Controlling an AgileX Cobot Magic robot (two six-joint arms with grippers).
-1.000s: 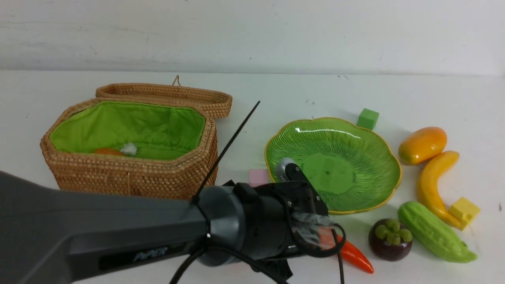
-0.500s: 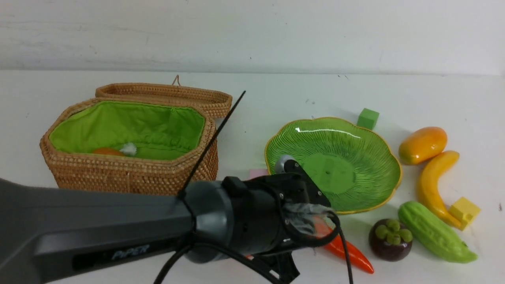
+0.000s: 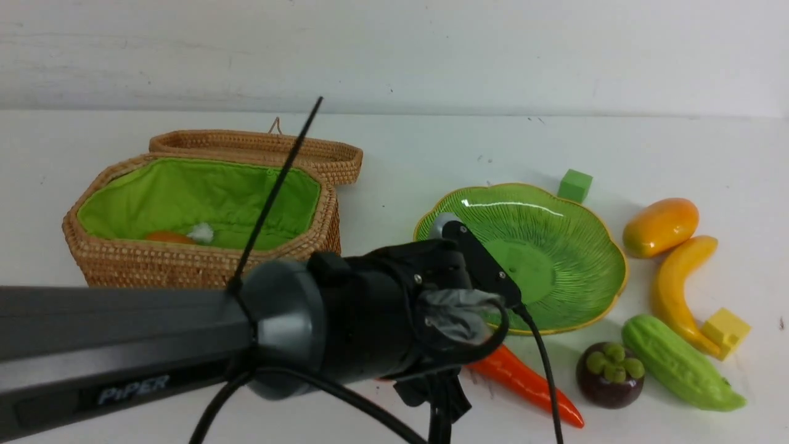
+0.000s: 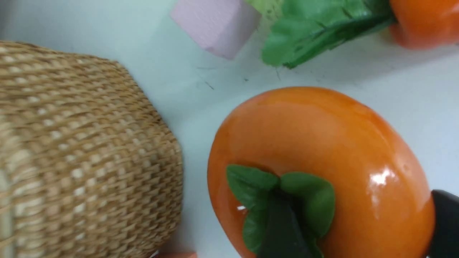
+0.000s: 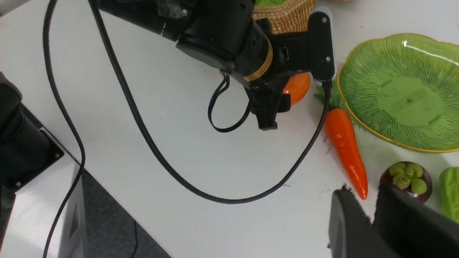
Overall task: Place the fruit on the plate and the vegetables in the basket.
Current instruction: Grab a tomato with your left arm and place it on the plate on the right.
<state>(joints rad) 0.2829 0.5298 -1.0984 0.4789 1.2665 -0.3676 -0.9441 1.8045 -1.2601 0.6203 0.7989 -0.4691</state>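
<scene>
The persimmon (image 4: 322,150) sits between the two dark fingers (image 4: 283,233) of the left gripper (image 4: 362,229). One finger lies over its green leaf cap and the other is at its far side, so the gripper is clamped on it. It is hard to tell if the fruit is off the table (image 3: 678,154) or only just touching it. It is just beside the front corner of the basket (image 3: 203,271), near a pink cube (image 4: 218,25) and the leafy top of the carrot (image 3: 524,382). The left arm (image 3: 123,345) reaches low and almost flat across the front of the basket, with its wrist bent down over the fruit, so the front view hides the persimmon. A black cable hangs from the wrist in a loop over the table. The plate (image 3: 555,216) lies just past the wrist, and the carrot lies close along its near rim, pointing its tip toward the robot. The basket's lid (image 3: 259,151) lies open behind it. On the plate's right are the mangosteen (image 3: 610,373), the gourd (image 3: 678,364), the banana (image 3: 672,290) and the mango (image 3: 659,227), close to each other, with a yellow cube (image 3: 727,330) touching the banana and a green cube (image 3: 575,185) behind the plate. The right gripper (image 5: 373,215) hangs high over the table with its fingers almost together and nothing between them. A wide stretch of bare white table runs from the left wrist back to the table's near edge.
</scene>
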